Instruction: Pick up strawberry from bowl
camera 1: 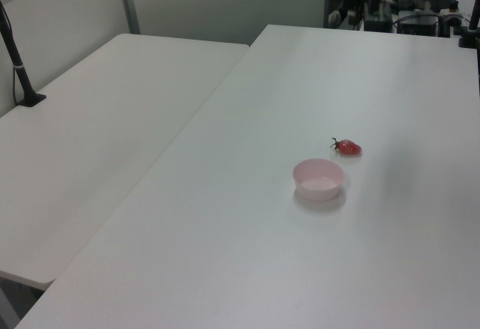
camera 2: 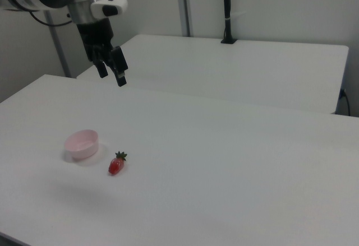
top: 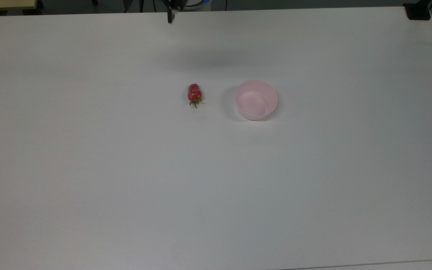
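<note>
One arm, seen in the upper left of the right view, reaches in from the frame's left edge with its wrist bent downward; the gripper (camera 2: 111, 71) hangs high above the white table (camera 2: 235, 167), fingers spread apart, holding nothing. The strawberry (top: 194, 93) lies on the table near centre frame in the top view, outside the pink bowl (top: 256, 99), to its left, close but not touching. Stem end points toward the frame bottom there.

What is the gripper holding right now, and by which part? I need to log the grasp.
Nothing. The gripper is open and empty, raised above the table. The strawberry lies on the table beside the bowl.
</note>
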You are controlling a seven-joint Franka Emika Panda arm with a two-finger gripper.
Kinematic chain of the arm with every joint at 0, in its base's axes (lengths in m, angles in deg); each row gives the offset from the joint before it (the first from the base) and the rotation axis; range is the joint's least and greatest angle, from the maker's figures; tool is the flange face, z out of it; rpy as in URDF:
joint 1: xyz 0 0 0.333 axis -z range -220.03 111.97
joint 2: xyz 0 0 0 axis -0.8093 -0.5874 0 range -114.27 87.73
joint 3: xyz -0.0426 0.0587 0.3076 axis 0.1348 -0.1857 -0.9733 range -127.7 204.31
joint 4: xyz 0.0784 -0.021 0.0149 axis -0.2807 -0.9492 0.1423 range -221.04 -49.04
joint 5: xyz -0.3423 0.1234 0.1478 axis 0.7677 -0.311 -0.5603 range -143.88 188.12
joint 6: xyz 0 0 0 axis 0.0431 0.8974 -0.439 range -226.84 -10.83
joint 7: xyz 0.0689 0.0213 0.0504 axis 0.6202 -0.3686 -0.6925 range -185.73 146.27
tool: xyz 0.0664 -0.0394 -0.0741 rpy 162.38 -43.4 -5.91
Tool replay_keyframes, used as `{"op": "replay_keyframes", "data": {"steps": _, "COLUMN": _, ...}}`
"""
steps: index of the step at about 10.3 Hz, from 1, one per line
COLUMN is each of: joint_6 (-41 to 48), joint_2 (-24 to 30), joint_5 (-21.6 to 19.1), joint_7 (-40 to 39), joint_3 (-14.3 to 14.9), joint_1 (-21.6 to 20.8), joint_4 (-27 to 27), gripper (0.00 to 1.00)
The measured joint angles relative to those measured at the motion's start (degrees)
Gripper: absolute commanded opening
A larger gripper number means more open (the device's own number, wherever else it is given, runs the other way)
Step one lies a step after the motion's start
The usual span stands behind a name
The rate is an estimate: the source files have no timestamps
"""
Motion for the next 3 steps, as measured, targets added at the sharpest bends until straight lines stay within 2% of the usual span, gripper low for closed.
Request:
{"op": "replay_keyframes", "data": {"steps": 2, "joint_6": -0.2, "joint_2": 1.5, "joint_5": 0.0, "joint_7": -1.2, "joint_3": 1.7, "joint_1": -0.1, "joint_4": 0.4, "gripper": 1.00}}
{"op": "replay_keyframes", "data": {"steps": 3, "joint_6": -1.2, "joint_2": 1.5, "joint_5": 0.0, "joint_7": -4.4, "joint_3": 2.5, "joint_1": -0.1, "joint_4": 0.8, "gripper": 1.00}}
